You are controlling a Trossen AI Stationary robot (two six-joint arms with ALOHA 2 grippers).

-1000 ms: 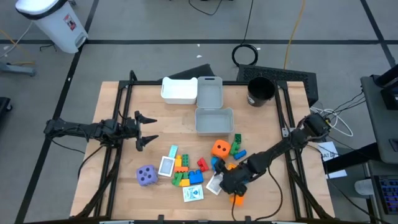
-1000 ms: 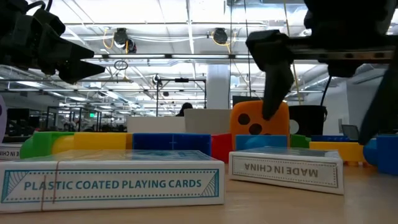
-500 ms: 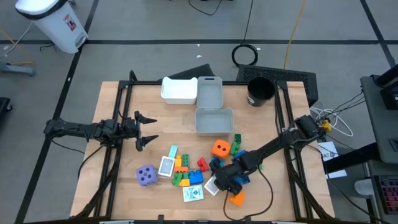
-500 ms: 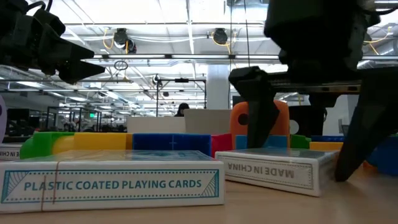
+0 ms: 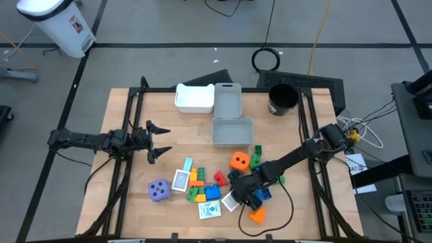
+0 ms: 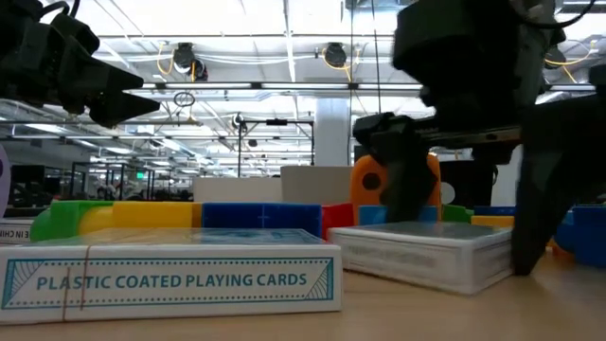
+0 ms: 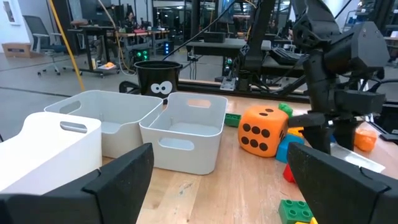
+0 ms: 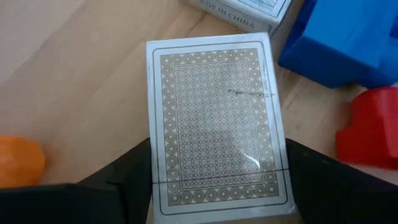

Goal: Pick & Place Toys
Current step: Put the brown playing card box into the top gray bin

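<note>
My right gripper (image 5: 241, 197) is down at the table's near right, its fingers on either side of a white pack of playing cards (image 8: 217, 124) that lies flat on the table; the pack also shows in the high view (image 5: 230, 201) and the low view (image 6: 426, 254). Around it lie coloured blocks (image 5: 202, 185), an orange die (image 5: 239, 160), a purple die (image 5: 158, 190), a second card pack (image 5: 209, 210) and a third (image 5: 181, 180). My left gripper (image 5: 159, 140) is open and empty at the table's left, above the table. My right gripper has the card pack between its two fingers, one finger (image 8: 134, 180) against each long side (image 8: 152, 155). The fingers come from above, pointing down, and lie across the pack. The pack lies flat on the table, patterned face up.
A white bin (image 5: 194, 98) and two grey bins (image 5: 227, 100) (image 5: 232, 131) stand at the far middle, a black cup (image 5: 282, 99) at the far right. An orange block (image 5: 256, 214), a blue block (image 8: 348, 37) and a red block (image 8: 373, 130) lie close to the held pack.
My right gripper has gone down and a little toward the table's left edge, coming over the card pack, and its fingers have closed in on the pack's sides. The pack has turned a little on the table: its printed end still faces the low camera.
</note>
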